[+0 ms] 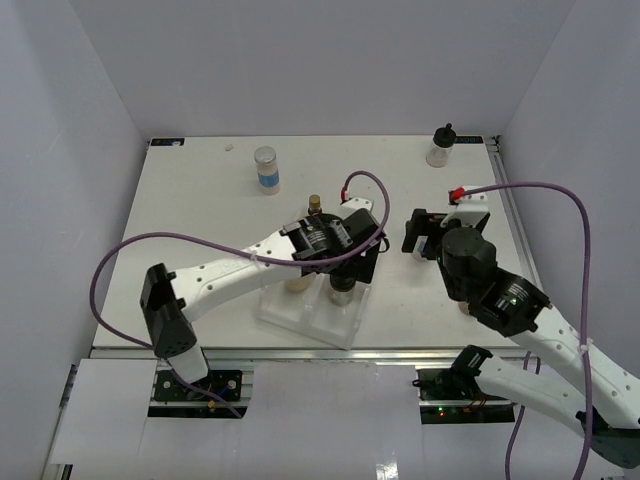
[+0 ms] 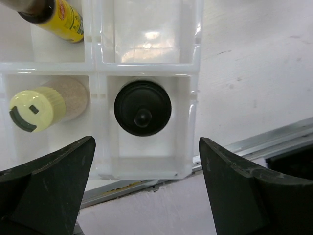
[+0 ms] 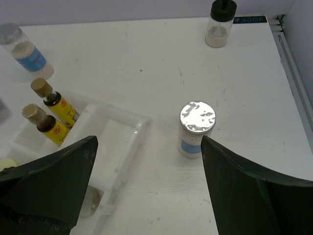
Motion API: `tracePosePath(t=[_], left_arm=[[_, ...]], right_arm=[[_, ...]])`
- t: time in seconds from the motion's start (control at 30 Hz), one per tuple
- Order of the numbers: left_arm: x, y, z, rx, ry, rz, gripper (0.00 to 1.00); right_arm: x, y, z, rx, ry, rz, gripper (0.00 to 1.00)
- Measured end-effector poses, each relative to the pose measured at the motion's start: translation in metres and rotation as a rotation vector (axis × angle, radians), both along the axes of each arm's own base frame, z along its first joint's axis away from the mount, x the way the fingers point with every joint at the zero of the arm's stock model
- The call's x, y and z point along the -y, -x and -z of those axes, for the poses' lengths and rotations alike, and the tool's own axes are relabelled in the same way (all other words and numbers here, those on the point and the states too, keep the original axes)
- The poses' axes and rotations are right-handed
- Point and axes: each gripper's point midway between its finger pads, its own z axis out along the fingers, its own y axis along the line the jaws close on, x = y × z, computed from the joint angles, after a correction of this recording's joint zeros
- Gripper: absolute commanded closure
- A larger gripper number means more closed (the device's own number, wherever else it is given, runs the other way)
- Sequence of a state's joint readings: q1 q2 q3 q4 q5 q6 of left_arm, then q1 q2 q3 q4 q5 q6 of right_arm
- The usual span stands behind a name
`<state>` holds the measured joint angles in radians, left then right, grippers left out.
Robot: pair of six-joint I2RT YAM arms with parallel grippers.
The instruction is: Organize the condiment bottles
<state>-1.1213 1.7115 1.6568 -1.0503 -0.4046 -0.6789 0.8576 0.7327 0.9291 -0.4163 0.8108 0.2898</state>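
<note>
My left gripper [image 1: 345,265] hangs open and empty over the clear divided tray [image 1: 300,318]. In the left wrist view, a black-capped jar [image 2: 142,107] stands in a tray compartment just beyond the open left gripper [image 2: 146,147]. A yellow-capped beige bottle [image 2: 36,105] stands left of it, and an amber yellow-labelled bottle [image 2: 54,12] behind. My right gripper [image 1: 422,235] is open and empty. In its wrist view, a silver-lidded blue-labelled jar [image 3: 197,128] stands on the table just ahead of the right fingertip [image 3: 210,147], not touching it. Two amber bottles [image 3: 49,112] stand in the tray.
Another silver-lidded blue-labelled jar [image 1: 266,168] stands at the back of the table, left of centre. A black-capped jar [image 1: 441,146] stands at the back right corner. The tray [image 3: 117,142] lies near the front edge. Grey walls enclose the table on three sides.
</note>
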Motion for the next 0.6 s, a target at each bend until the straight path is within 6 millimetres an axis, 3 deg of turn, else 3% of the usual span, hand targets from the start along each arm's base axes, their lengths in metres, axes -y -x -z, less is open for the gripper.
tracePosePath(t=[0.17,0.27,0.37,0.43,0.6], left_arm=[[-0.015,0.0,-0.062,0.091,0.157,-0.019,0.02],[-0.03,-0.005,-0.085,0.131,0.224,-0.051,0.02],[-0.053,-0.014,-0.089,0.151,0.25,-0.109,0.02],[-0.074,-0.02,-0.08,0.144,0.244,-0.154,0.02],[-0.11,-0.029,-0.066,0.137,0.239,-0.237,0.02]], right_arm=[[0.0,-0.022,0.029,-0.144,0.044,0.07,0.03],[0.022,-0.039,0.046,-0.244,0.007,0.154,0.03],[0.071,-0.051,0.059,-0.319,-0.069,0.332,0.04],[0.098,-0.045,0.067,-0.358,-0.105,0.438,0.05],[0.131,-0.022,0.076,-0.409,-0.192,0.584,0.06]])
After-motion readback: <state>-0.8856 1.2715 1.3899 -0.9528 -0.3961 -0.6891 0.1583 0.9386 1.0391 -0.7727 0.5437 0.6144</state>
